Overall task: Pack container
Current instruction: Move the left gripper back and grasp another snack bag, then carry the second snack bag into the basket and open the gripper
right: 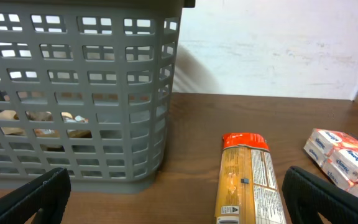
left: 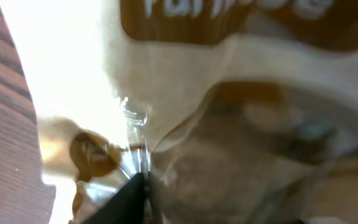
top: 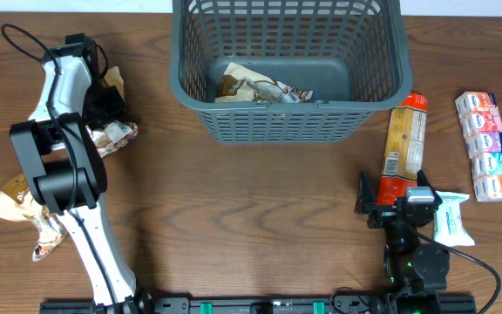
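The dark grey-blue lattice basket (top: 288, 65) stands at the back middle with one brown snack bag (top: 255, 87) inside; it also shows in the right wrist view (right: 73, 93). My left gripper (top: 109, 112) is at the left, shut on a crumpled brown and silver snack bag (top: 116, 133), which fills the left wrist view (left: 229, 124) with a dark finger (left: 132, 196) pressed against its foil. My right gripper (top: 390, 205) is open and empty, held up at the front right, just short of an orange and yellow cracker pack (top: 405, 139) (right: 250, 180).
Another brown snack bag (top: 24, 209) lies at the front left. A white tissue packet (top: 451, 220) lies beside the right gripper. A row of pink and blue tissue packs (top: 488, 146) (right: 344, 158) lies at the far right.
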You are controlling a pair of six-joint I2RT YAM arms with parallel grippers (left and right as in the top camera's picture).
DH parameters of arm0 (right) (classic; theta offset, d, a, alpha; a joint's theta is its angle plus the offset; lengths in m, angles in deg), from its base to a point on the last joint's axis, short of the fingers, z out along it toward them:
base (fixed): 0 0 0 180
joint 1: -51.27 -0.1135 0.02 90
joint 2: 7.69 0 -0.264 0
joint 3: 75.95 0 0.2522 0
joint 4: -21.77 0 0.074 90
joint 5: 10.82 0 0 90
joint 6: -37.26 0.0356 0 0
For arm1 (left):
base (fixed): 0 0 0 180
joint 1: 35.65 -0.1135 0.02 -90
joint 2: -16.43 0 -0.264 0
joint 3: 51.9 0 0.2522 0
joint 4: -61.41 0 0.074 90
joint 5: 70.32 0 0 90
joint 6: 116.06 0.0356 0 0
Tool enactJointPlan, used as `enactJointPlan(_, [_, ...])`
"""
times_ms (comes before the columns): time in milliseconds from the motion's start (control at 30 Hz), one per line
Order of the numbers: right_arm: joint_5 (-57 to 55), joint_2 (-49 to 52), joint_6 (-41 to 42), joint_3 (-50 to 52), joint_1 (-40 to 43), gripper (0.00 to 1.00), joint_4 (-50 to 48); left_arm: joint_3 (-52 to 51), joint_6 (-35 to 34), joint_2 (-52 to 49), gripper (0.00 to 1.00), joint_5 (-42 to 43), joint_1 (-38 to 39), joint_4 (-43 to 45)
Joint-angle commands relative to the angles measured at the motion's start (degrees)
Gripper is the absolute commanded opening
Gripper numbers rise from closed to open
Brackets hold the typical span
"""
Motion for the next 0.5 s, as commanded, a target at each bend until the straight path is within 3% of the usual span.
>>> enactJointPlan(0, [-0.17,-0.31,0.79,0.11,-0.37,0.99,-0.20,-0.42,0.26,0.94,0.25,4.72,0.07,-0.37])
enactJointPlan(100, [-0.17,-0.31,0.79,0.13,-0.37,0.99,-0.17,-0.42,0.59,3.67,0.07,6.34,0.46,-0.35])
enactJointPlan(467, [-0.15,-0.31,0.81,0.13,-0.37,0.99,0.72,6.08,10.67,31.30,0.06,6.34,8.00,0.90])
